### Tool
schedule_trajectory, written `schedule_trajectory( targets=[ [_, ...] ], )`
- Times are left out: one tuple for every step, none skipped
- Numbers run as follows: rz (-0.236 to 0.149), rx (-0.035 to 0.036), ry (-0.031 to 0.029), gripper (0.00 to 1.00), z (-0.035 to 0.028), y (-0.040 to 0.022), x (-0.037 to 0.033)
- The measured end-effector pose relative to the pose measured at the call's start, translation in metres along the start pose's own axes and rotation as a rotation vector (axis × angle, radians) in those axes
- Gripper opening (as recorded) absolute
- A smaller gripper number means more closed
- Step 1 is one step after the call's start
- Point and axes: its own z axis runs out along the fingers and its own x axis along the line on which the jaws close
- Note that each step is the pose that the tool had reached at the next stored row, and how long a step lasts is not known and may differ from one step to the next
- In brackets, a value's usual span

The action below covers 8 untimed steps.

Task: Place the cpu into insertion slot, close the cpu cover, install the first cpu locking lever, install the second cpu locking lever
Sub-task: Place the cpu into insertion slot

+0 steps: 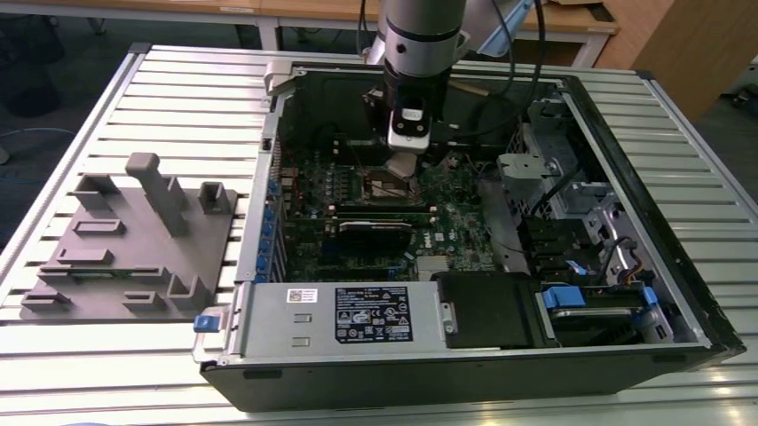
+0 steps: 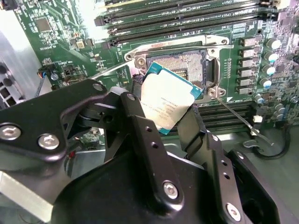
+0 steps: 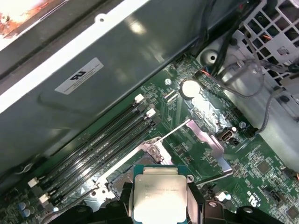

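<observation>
My gripper (image 2: 166,111) is shut on the cpu (image 2: 164,100), a flat square chip with a pale metal top, gripped by two opposite edges. It hangs tilted just above the insertion slot (image 2: 189,63), a dark square socket with a silvery rim on the green board. In the first wrist view the cpu (image 3: 159,193) sits between the black fingers (image 3: 195,203), and the cpu cover (image 3: 202,140) stands swung open beside the socket (image 3: 122,178). A thin wire lever (image 2: 233,114) sticks out loose from the socket corner. In the exterior view the gripper (image 1: 403,165) hovers over the socket (image 1: 382,187).
The open computer case (image 1: 663,293) lies on a slatted table, with a grey fixture (image 1: 130,240) at the exterior view's left. Long black memory slots (image 2: 187,18) flank the socket. Loose cables (image 3: 252,70) and a drive cage (image 1: 569,177) lie near it; the power supply (image 1: 355,315) fills the front.
</observation>
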Motion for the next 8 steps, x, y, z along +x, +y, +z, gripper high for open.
schedule_trajectory(
  targets=[
    [0.009,0.0,-0.0008,0.54,0.0,0.0,0.0],
    [0.014,0.0,-0.0012,0.54,0.0001,0.0,0.0],
    [0.018,0.0,-0.0016,0.54,0.0001,0.0,0.0],
    [0.021,0.0,-0.0018,0.54,0.0001,0.0,0.0],
    [0.023,-0.0001,-0.0021,0.54,0.0001,0.0,0.0],
    [0.025,-0.0001,-0.0023,0.54,0.0001,0.0,0.0],
    [0.028,0.0,-0.0025,0.54,0.0001,0.0,0.0],
    [0.029,-0.0001,-0.0026,0.54,0.0001,0.0,0.0]
  ],
)
